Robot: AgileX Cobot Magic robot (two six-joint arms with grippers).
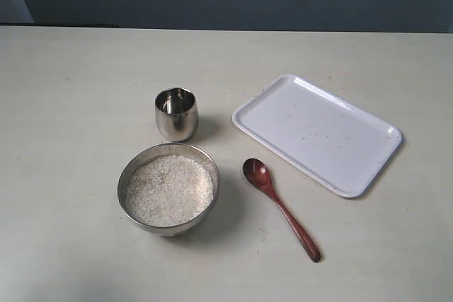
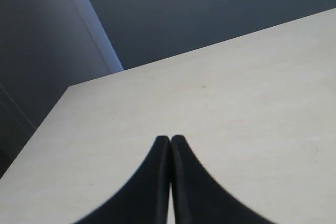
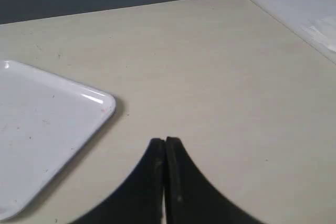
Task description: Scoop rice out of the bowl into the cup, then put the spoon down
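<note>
Two shut, empty pairs: left fingers (image 2: pixel 155 182), right fingers (image 3: pixel 153 182).
Spoon (image 1: pixel 280 206) lies flat right of bowl (image 1: pixel 170 147); its slim handle could slip; rice (image 1: pixel 170 190) may spill short of cup (image 1: pixel 176 119).

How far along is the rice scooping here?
Done: nothing. The white rice fills the wide shiny steel bowl, and no grains show in the small steel cup. In hand: nothing; left gripper and right gripper are shut, empty, and the reddish-brown wooden spoon lies on the table. Left: everything.
</note>
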